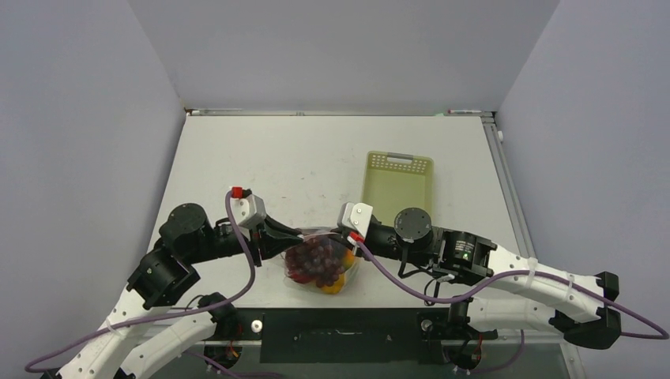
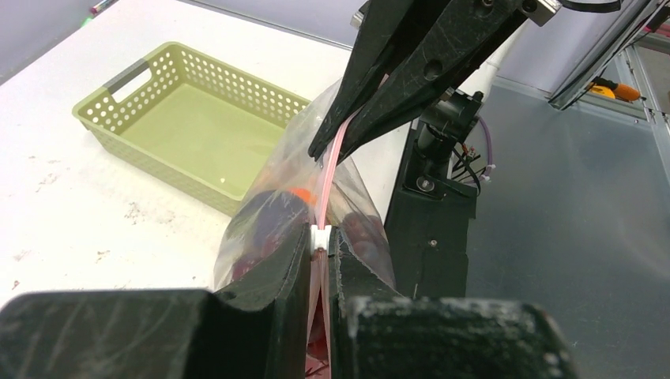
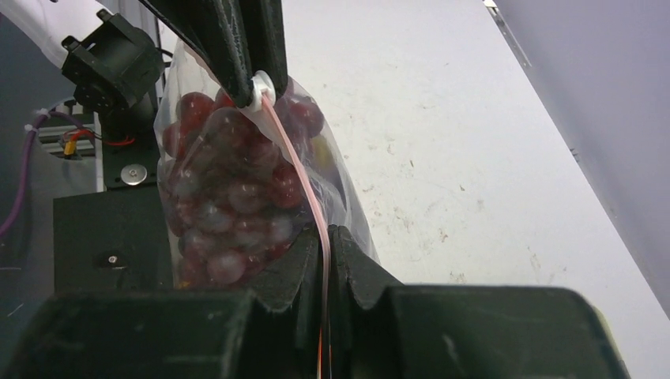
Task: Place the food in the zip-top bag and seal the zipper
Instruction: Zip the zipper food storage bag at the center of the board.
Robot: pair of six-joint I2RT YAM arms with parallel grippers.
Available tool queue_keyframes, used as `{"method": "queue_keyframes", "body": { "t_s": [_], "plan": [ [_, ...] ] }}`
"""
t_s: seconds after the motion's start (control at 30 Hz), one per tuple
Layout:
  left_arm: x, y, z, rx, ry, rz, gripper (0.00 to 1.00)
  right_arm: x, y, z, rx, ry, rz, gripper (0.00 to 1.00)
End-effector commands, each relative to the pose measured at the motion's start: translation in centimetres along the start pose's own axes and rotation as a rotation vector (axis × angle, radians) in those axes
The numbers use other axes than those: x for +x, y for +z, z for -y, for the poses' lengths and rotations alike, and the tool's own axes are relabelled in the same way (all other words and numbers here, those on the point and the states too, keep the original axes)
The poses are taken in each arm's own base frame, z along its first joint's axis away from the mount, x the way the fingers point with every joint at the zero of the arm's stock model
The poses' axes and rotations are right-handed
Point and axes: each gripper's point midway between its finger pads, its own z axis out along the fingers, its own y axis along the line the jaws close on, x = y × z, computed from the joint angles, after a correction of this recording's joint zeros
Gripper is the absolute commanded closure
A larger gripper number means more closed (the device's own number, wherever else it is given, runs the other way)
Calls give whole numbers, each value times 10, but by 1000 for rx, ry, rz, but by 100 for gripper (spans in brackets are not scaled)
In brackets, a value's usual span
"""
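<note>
1. Nearest to you, by the near edge of the table (image 1: 276, 158), the zip-top bag (image 1: 320, 264) hangs between your two claws. Its mouth edge is stretched from one claw to the other.
2. Inside the bag, the dark red grapes (image 3: 229, 205) fill most of the space, and an orange-yellow piece (image 1: 336, 286) lies under them. Other food I cannot tell apart through the crinkly plastic.
3. Your left gripper (image 2: 320, 237) is pinched narrow on the zipper (image 2: 332, 170), exactly at the small white slider (image 2: 320, 234).
4. Your right gripper (image 3: 324, 241) is closed tight on the same pink strip, at the other end of the mouth. Whether the strip between them is pressed together, I cannot tell.
5. The purple cables (image 1: 253, 260) loop down from both wrists, just beside the bag on each side.
6. Farther back, beyond the right claw and apart from the bag, the pale green basket (image 1: 399, 185) stands flat on the table.
</note>
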Motion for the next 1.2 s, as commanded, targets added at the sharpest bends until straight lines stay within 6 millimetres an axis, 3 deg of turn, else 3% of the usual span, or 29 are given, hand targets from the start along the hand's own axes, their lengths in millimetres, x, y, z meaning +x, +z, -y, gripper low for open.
{"method": "queue_keyframes", "body": {
  "t_s": [0.0, 0.6, 1.17],
  "plan": [
    [-41, -21, 9, -38, 82, 116, 100, 2, -16, 32, 180, 18, -7, 95],
    [-27, -38, -2, -148, 73, 91, 100, -3, -32, 57, 339, 67, 27, 95],
    [-3, -55, -28, -333, 38, 74, 100, -8, -46, 75, 454, 108, 63, 95]
  ]
}}
